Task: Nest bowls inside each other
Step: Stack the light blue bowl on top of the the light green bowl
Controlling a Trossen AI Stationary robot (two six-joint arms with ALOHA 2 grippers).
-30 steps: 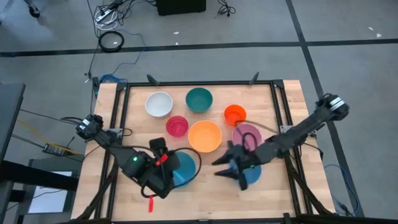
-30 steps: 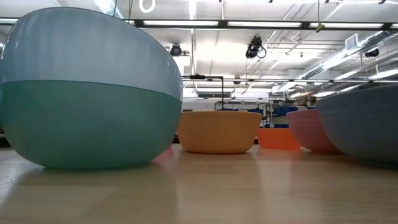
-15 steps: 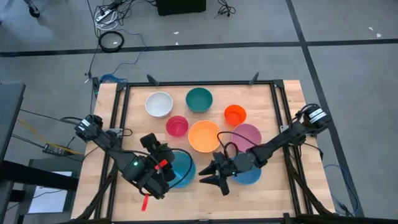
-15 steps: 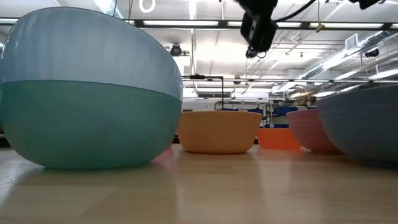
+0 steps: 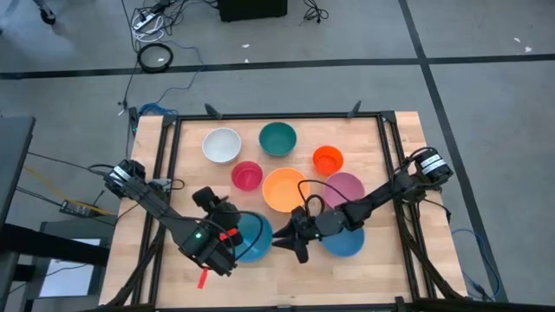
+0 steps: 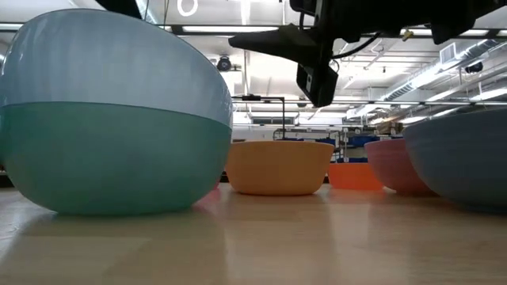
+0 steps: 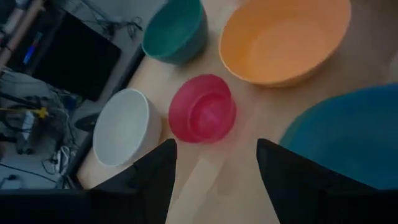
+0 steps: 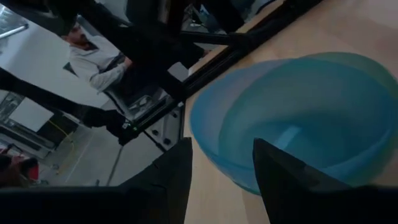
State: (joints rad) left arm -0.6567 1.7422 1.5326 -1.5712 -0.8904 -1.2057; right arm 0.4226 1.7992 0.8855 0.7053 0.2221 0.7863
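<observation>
Several bowls sit upright on the wooden table: white [image 5: 221, 145], teal [image 5: 277, 139], orange-red [image 5: 328, 159], red [image 5: 247, 176], orange-yellow [image 5: 285, 190] and pink [image 5: 345, 189]. A blue bowl [image 5: 347, 244] lies partly under my right arm. At the near left, a greenish bowl has a light blue bowl [image 8: 249, 130] nested in it. My right gripper [image 5: 286, 245] hangs open just right of that pair, above the table, its fingers pointing at it. My left gripper [image 7: 217, 146] is open over the table left of the pair, facing the red bowl [image 7: 202, 109].
A black frame rail [image 5: 277, 117] runs round the table's edges. Bare wood shows along the near edge [image 5: 286, 282] and the far right corner [image 5: 373, 139]. A person [image 8: 93, 56] sits in the room beyond the table's left side.
My right gripper has come down and moved toward the table's left, from over the right blue bowl to beside the nested blue pair, rolling as it went. My left gripper has sunk a little and turned. No bowl has moved.
</observation>
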